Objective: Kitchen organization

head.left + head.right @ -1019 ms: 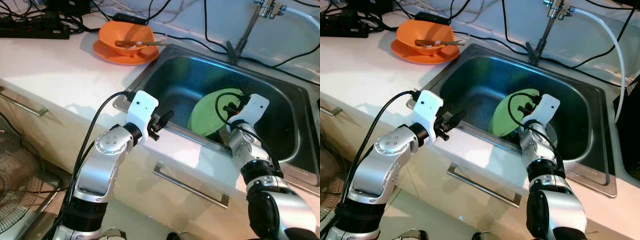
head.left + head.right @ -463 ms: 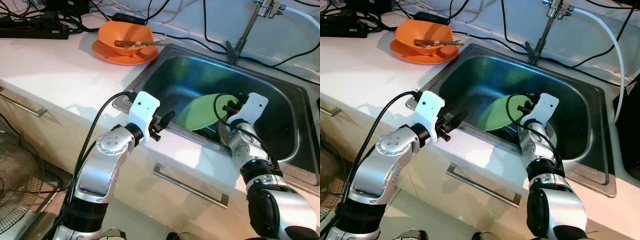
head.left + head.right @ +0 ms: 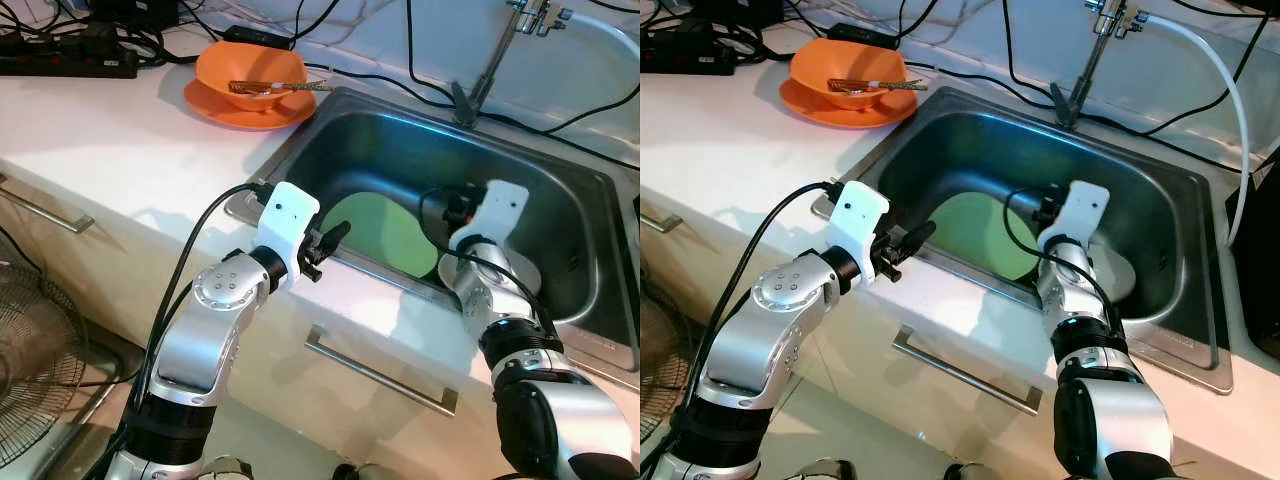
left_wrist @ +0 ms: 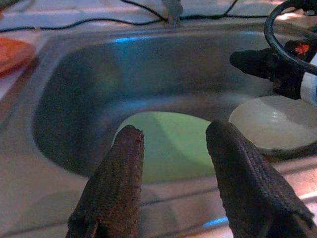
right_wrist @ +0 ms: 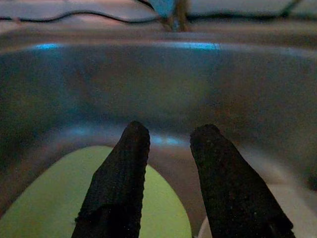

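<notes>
Down in the steel sink [image 3: 560,175], a green plate [image 3: 385,232] is lying flat on the basin floor, twd the near-left, w/ a white plate [image 3: 520,272] just to its right; whether the two rims are touching, can't tell. Right gripper [image 5: 171,163] is hanging inside the basin over the gap btwn the two plates, fingers [image 5: 119,183] apart and holding nothing. Left gripper [image 4: 173,163] is hovering at the near rim of the sink, left of the green plate, jaws also parted and empty, pointing across the basin. On the counter [image 3: 110,130] far left, an orange bowl [image 3: 250,70] is sitting on an orange plate [image 3: 225,108] w/ a utensil across it; black cables are trailing along the back. Green plate is looking thin, stiff, prob plastic and light, but smooth and maybe wet, so likely slippery. Lying flat, it's giving the fingers little to bite; best hold is prob the rim on the right side, one finger under the edge, one on top.
</notes>
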Robot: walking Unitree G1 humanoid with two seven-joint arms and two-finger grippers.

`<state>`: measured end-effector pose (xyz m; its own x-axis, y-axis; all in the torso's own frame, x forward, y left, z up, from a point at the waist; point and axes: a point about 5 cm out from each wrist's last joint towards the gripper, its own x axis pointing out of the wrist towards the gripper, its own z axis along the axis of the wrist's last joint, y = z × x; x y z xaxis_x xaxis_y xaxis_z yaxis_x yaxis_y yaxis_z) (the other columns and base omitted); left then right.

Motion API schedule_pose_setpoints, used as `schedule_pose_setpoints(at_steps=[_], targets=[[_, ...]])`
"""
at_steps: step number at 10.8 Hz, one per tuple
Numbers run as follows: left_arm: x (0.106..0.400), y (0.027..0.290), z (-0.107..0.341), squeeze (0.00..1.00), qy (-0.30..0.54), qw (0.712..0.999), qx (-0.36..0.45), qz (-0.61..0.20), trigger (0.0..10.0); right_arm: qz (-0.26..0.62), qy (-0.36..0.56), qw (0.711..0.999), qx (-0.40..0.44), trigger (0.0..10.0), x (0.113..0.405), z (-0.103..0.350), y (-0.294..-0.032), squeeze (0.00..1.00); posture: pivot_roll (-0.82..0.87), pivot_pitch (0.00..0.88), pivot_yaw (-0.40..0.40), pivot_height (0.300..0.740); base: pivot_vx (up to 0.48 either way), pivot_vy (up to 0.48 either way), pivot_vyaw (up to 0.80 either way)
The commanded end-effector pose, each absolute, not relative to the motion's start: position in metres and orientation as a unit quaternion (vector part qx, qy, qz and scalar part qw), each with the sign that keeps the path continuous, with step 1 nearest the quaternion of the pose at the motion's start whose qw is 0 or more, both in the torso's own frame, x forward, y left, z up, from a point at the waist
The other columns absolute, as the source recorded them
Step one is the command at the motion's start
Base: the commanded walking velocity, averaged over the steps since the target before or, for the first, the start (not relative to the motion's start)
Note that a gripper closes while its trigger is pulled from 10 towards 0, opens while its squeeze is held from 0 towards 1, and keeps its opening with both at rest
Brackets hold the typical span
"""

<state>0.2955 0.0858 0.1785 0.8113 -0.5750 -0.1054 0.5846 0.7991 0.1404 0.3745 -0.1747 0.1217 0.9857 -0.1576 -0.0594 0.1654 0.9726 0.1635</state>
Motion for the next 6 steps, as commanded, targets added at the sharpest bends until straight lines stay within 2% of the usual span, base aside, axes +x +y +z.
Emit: schedule_pose_setpoints(at_steps=[1, 3, 4, 6], targets=[[0.298, 0.089, 0.182, 0.0, 0.001, 0.956, 0.081, -0.282, 10.0, -0.055, -0.027, 0.997, 0.055, 10.0, 0.375, 0.137, -0.169, 0.0, -0.02, 0.073, -0.12, 0.74, 0.0, 0.0, 0.0], [0.309, 0.106, 0.193, 0.0, -0.055, 0.973, 0.076, -0.209, 10.0, -0.009, -0.107, 0.994, 0.03, 10.0, 0.364, 0.159, -0.154, 0.0, -0.04, 0.073, -0.122, 0.74, 0.0, 0.0, 0.0], [0.315, 0.121, 0.196, 0.0, -0.075, 0.982, 0.073, -0.155, 10.0, 0.014, -0.15, 0.988, 0.025, 10.0, 0.348, 0.17, -0.146, 0.0, -0.05, 0.074, -0.119, 0.74, 0.0, 0.0, 0.0], [0.32, 0.134, 0.195, 0.0, -0.09, 0.988, 0.059, -0.114, 10.0, 0.015, -0.159, 0.987, 0.015, 10.0, 0.325, 0.169, -0.14, 0.0, -0.06, 0.075, -0.117, 0.74, 0.0, 0.0, 0.0]])
